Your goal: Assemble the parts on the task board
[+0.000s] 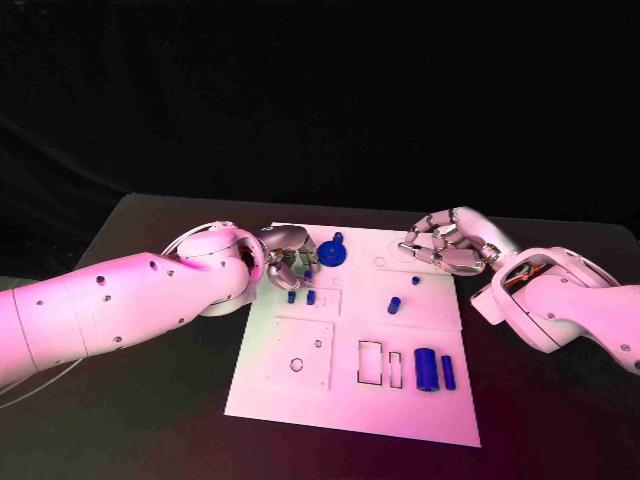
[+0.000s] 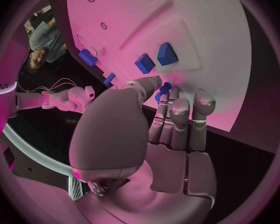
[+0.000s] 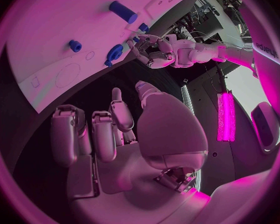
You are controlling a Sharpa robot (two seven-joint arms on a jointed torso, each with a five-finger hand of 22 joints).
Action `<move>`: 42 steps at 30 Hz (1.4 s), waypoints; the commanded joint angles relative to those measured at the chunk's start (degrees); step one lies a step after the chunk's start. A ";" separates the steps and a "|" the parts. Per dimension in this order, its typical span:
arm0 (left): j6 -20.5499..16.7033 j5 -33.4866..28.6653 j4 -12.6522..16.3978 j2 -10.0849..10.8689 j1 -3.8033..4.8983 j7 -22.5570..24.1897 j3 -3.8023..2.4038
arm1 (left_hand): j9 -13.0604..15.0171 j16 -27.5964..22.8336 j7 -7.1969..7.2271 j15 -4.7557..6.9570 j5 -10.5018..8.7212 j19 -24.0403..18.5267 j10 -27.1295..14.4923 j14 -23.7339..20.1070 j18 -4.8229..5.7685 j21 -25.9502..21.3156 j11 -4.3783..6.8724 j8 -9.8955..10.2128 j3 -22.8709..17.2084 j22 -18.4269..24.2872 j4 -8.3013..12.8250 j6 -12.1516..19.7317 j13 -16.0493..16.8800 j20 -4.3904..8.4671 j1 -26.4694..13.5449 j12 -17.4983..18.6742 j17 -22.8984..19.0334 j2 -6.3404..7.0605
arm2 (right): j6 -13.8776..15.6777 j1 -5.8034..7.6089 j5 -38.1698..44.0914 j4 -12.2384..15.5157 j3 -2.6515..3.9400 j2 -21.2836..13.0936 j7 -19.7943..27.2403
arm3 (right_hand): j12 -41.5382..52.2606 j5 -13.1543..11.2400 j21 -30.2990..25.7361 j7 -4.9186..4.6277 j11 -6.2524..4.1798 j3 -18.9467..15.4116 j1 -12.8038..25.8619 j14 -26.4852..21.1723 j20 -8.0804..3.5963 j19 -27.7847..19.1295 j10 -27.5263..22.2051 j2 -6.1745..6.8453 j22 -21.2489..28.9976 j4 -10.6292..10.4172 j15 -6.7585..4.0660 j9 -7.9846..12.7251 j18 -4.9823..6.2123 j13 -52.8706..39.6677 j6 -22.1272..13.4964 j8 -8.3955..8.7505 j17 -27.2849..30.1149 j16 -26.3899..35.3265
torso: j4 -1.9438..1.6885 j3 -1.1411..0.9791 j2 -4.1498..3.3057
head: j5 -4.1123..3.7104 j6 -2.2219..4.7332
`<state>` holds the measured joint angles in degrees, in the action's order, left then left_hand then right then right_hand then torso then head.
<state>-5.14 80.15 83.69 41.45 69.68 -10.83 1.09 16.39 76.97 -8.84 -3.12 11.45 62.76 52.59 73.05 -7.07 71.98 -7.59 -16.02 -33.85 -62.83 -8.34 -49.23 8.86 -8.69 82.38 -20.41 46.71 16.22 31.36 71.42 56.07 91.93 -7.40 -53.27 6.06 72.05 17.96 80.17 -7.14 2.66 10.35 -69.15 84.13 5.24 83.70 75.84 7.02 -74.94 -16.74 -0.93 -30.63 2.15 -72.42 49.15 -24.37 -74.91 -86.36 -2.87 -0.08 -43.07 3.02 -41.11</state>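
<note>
The white task board (image 1: 352,405) lies in the middle of the table. My left hand (image 1: 286,256) is over its far left corner, and thumb and finger pinch a small blue peg (image 2: 164,88) just above the board (image 2: 202,25). Two blue blocks (image 2: 156,58) stand close in front of the fingers. My right hand (image 1: 446,245) hovers over the far right corner, fingers curled nearly shut, nothing in it. A round blue part (image 1: 332,250) lies between the hands. Two small pegs (image 1: 394,304) stand mid-board. Two blue cylinders (image 1: 436,369) lie near the right edge.
Rectangular recesses (image 1: 376,363) and a square plate outline (image 1: 300,355) mark the near half of the board. Black table (image 1: 147,420) surrounds it on all sides. My right hand's view shows the left hand (image 3: 154,52) beyond the board's edge (image 3: 59,30).
</note>
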 commanded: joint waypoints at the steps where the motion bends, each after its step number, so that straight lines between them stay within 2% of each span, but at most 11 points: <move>1: -0.86 -0.48 0.21 0.02 -0.01 1.05 -0.02 | -0.21 0.05 -0.08 -0.32 -0.05 -0.51 -0.84 -0.42 -0.37 -0.44 -0.06 0.66 0.79 0.24 0.09 0.75 -0.13 -0.25 -0.36 0.09 -0.26 0.20 | -0.34 -0.07 0.33 0.00 0.00 0.02 0.38 | -0.07 0.31 -0.20 0.08 -0.11 -0.05 0.65 3.86 -0.26 -0.05 -0.02 0.12 -8.99 0.04 -0.39 -0.10 0.46 0.06 -0.18 -0.26 -6.91 0.11 | 0.00 0.01 -0.02 | 0.00 0.02; 15: -2.29 -0.74 0.37 0.19 -0.03 1.83 -0.02 | -0.11 0.27 -0.98 -0.37 0.00 -0.76 -1.84 -0.73 -0.50 -0.93 -0.07 -0.01 1.54 0.73 -0.06 -1.61 -0.22 -0.41 0.23 -0.37 -0.90 -0.40 | -0.38 -0.10 0.33 -0.07 0.00 0.07 0.39 | -0.07 0.31 -0.20 0.08 -0.11 -0.05 0.65 3.86 -0.26 -0.05 -0.02 0.12 -8.99 0.04 -0.39 -0.10 0.46 0.06 -0.18 -0.26 -6.91 0.11 | -0.02 0.01 -0.01 | -0.02 -0.07; 26: -7.52 -5.82 1.11 1.08 -0.08 6.76 -0.05 | -1.11 -0.16 -0.06 -0.86 0.13 -2.58 -3.93 -1.93 -0.98 -2.74 -0.60 1.84 4.48 2.90 -1.24 0.29 -0.68 -0.79 -0.19 -0.56 -3.43 -0.34 | -0.36 -0.15 0.27 -0.24 0.00 0.12 0.44 | -0.24 0.31 -0.31 0.11 -0.14 -0.01 0.71 3.87 -0.31 -0.04 -0.02 0.17 -8.96 0.06 -0.43 -0.21 0.47 0.26 -0.25 -0.27 -6.87 0.17 | 0.11 0.03 -0.08 | -0.19 -0.05; 30: -8.90 -8.44 2.34 2.03 -0.09 9.33 -0.26 | -1.65 -2.24 0.06 -1.27 0.40 -5.48 -5.83 -5.20 -1.70 -5.69 -0.87 2.56 10.36 6.16 -2.97 0.22 -1.15 -1.11 0.31 -1.02 -9.39 -1.28 | -0.32 -0.17 0.10 -0.52 0.00 0.11 0.44 | -0.34 0.31 -0.47 0.11 -0.14 -0.01 0.71 3.85 -0.31 -0.13 -0.09 0.17 -8.86 0.06 -0.43 -0.22 0.51 0.36 -0.26 -0.27 -6.77 0.22 | 0.01 0.01 0.02 | -0.30 -0.03; 32: -9.66 -10.39 2.99 2.57 -0.08 10.43 -0.49 | -2.24 -3.91 0.61 -1.67 0.63 -7.75 -7.56 -7.92 -2.23 -8.42 -1.28 3.45 18.54 9.00 -5.55 0.70 -1.67 -1.55 2.72 -1.66 -14.36 -2.98 | -0.43 -0.17 0.06 -0.77 0.00 0.12 0.30 | -0.87 0.31 -0.79 0.10 -0.13 -0.02 0.71 3.80 -0.31 -0.33 -0.50 0.19 -8.67 0.06 -0.43 -0.22 0.59 0.87 -0.29 -0.26 -6.59 0.31 | -0.06 0.00 0.07 | -0.34 -0.04; 34: -10.32 -12.68 3.41 3.05 -0.07 11.22 -0.69 | -2.54 -4.05 0.42 -1.73 0.59 -7.76 -8.26 -8.36 -2.37 -9.08 -1.44 3.81 21.84 9.58 -7.94 0.67 -1.92 -1.59 4.52 -2.42 -15.72 -3.58 | -0.62 -0.17 0.05 -1.02 0.00 0.12 0.05 | -4.16 0.33 -1.60 0.03 -0.10 0.05 0.64 3.65 -0.31 -0.78 -2.99 0.26 -8.22 0.09 -0.40 -0.27 0.77 3.95 -0.54 -0.17 -6.03 0.63 | -0.12 0.01 0.08 | -0.39 -0.05; 37: -12.56 -19.61 4.00 4.30 -0.01 13.52 -1.10 | -2.60 -3.99 -0.01 -1.64 0.61 -7.62 -8.28 -8.38 -2.30 -9.19 -1.40 3.82 22.61 9.68 -8.31 0.39 -1.99 -1.63 4.88 -2.85 -16.09 -4.00 | -1.20 -0.17 0.42 -1.58 0.00 0.10 -0.69 | -13.92 0.24 -6.20 -0.11 -0.04 0.67 -0.14 2.27 -0.30 -3.27 -9.28 0.32 -5.58 0.12 -0.40 -0.51 1.76 12.78 -1.10 0.00 -1.42 3.46 | -0.08 -0.01 0.14 | -0.37 0.01; 38: -13.26 -21.87 4.10 4.68 0.03 14.55 -1.22 | -2.58 -4.28 -0.46 -1.55 0.64 -7.85 -8.17 -8.82 -2.39 -9.51 -1.31 3.65 22.49 10.05 -8.30 -0.14 -2.01 -1.59 5.35 -3.17 -17.08 -4.49 | -1.42 -0.17 0.63 -1.74 0.00 0.08 -0.93 | -23.69 -0.13 -9.46 -0.32 0.15 2.00 -2.62 1.22 -0.42 -5.08 -16.49 0.23 -3.67 1.15 -0.40 -0.31 2.52 21.14 -1.97 0.54 1.74 5.47 | -0.04 -0.04 0.15 | -0.34 0.01; 39: -14.06 -25.04 4.17 5.19 0.12 16.05 -1.34 | -2.55 -4.31 -1.19 -1.31 0.62 -7.80 -7.70 -8.86 -2.42 -9.62 -0.99 3.36 21.65 10.14 -8.21 -0.97 -2.01 -1.44 6.20 -3.71 -17.30 -5.18 | -1.79 -0.17 1.04 -1.94 0.00 0.05 -1.24 | -23.69 -0.13 -9.46 -0.32 0.15 2.00 -2.62 1.22 -0.42 -5.08 -16.49 0.23 -3.67 1.15 -0.40 -0.31 2.52 21.14 -1.97 0.54 1.74 5.47 | -0.01 -0.05 0.15 | -0.33 0.06; 41: -15.14 -32.08 4.21 6.16 0.35 19.27 -1.49 | -2.54 -5.29 -2.13 -0.95 0.50 -9.85 -6.76 -10.27 -2.90 -11.40 -0.74 2.91 19.51 12.25 -8.13 -2.36 -2.07 -1.08 7.68 -4.47 -19.54 -6.06 | -2.93 -0.13 2.55 -2.23 0.00 -0.04 -1.85 | -30.48 0.29 -15.89 -1.05 0.65 5.78 -7.80 -1.02 -0.43 -8.57 -20.51 0.13 0.11 2.53 -0.19 0.42 3.87 25.45 -3.21 1.88 7.73 9.73 | 0.05 -0.07 0.18 | -0.27 0.17; 42: -15.19 -34.86 4.20 6.49 0.43 20.42 -1.53 | -2.62 -6.34 -2.10 -0.85 0.52 -12.72 -6.22 -11.49 -3.52 -13.80 -0.79 2.89 18.00 15.05 -8.15 -2.68 -2.13 -1.01 8.27 -4.76 -20.10 -6.81 | -3.43 -0.10 3.26 -2.30 0.01 -0.09 -2.10 | -34.99 -0.84 -17.64 -1.72 1.55 8.44 -9.44 -1.56 -0.03 -9.18 -19.53 0.74 1.16 2.41 0.22 1.05 3.92 29.52 -2.76 2.73 9.20 11.31 | 0.07 -0.07 0.19 | -0.28 0.19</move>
<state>-16.47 59.67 87.69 47.72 69.93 2.20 -0.35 13.83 71.08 -10.97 -3.98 11.89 51.35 46.05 62.16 -9.86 59.28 -8.31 -12.91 -15.22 -49.07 -16.51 -51.46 6.78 -9.71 90.19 -25.04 27.07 9.63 30.66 71.32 56.55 89.75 -7.39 -53.31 5.39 38.20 17.27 63.38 -8.54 3.75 18.22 -78.25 82.86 5.16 74.95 55.98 7.83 -73.95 -14.18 -0.71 -29.73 5.73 -43.88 46.53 -21.86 -66.23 -75.56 -2.88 -0.09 -42.94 2.68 -41.03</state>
